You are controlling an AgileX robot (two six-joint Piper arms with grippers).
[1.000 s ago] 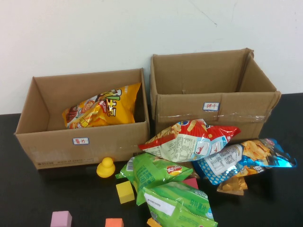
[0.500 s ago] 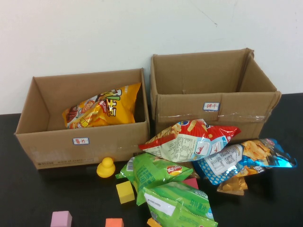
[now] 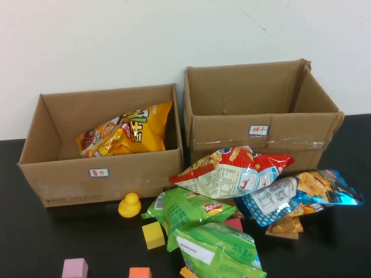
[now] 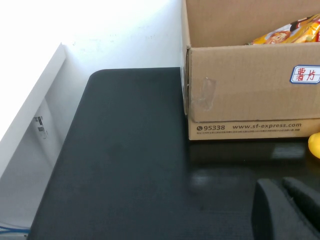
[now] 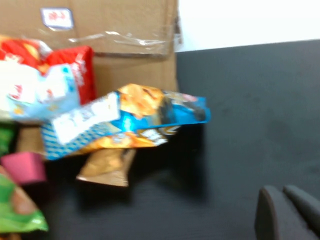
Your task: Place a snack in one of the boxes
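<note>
The snack [image 3: 217, 252], a bright green bag with a white patch, lies at the front of the black table, below the larger green logo bag [image 3: 185, 209]. The low wide box [image 3: 64, 179] with a white label stands at the left and holds a yellow-orange chip bag [image 3: 127, 132]. The box also shows in the left wrist view [image 4: 240, 95]. Neither gripper shows in the high view. My left gripper [image 4: 281, 182] hovers over bare table in front of that box, fingers together and empty. My right gripper [image 5: 282, 189] is over bare table right of the bag pile, fingers together and empty.
The taller taped box [image 3: 261, 136] stands at the right. A red bag [image 3: 232, 171] and a blue bag [image 3: 295, 197] lie before it. A yellow duck [image 3: 128, 205], a yellow block [image 3: 153, 235], a purple block [image 3: 75, 269] and an orange block [image 3: 139, 272] sit in front.
</note>
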